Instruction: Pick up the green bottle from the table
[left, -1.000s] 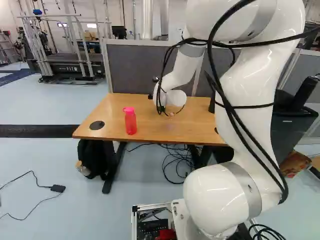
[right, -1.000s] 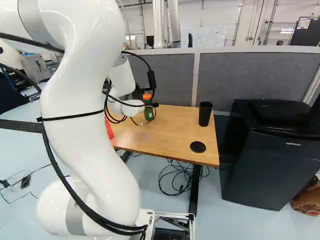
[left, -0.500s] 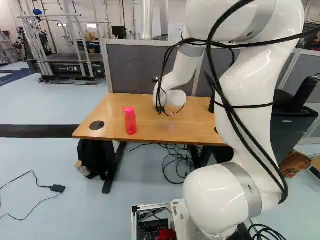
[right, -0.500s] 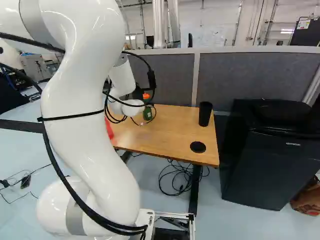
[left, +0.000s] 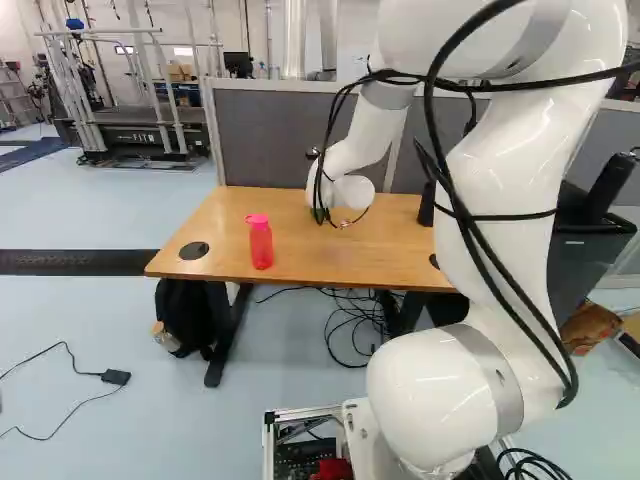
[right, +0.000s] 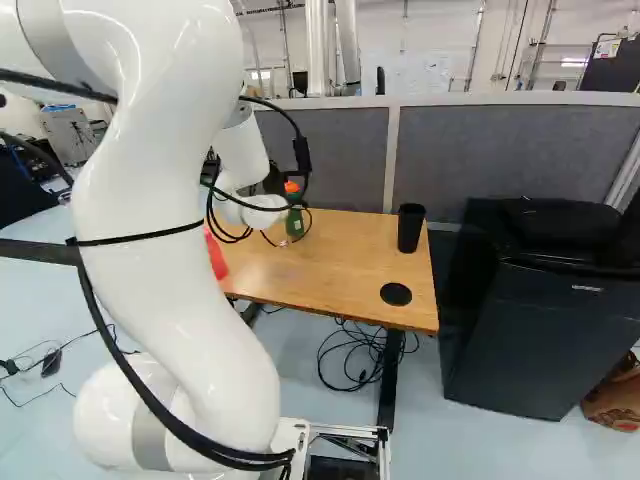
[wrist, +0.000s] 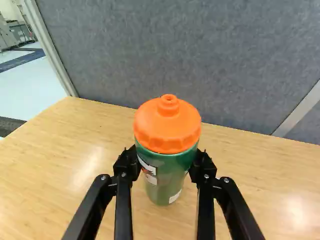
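Note:
In the right base view my black gripper (right: 275, 181) shows partly behind the white wrist, beside the green bottle (right: 295, 221) with its orange cap. The wrist view has the gripper (wrist: 166, 167) shut on the green bottle (wrist: 168, 172), one finger against each side just below the cap. The bottle stands upright over the wooden table (wrist: 75, 150); whether its base touches the tabletop I cannot tell. In the left base view only a sliver of green shows under the wrist.
A pink bottle (left: 261, 243) stands on the table, left of the wrist in the left base view. A black cup (right: 410, 228) is on the table's other side. Grey partition panels (right: 510, 150) rise behind, and a black cabinet (right: 540, 330) stands beside the table.
The arm's upper links have shifted back slightly and the wrist has risen a little. The green bottle has moved up slightly with the gripper. The base has not moved.

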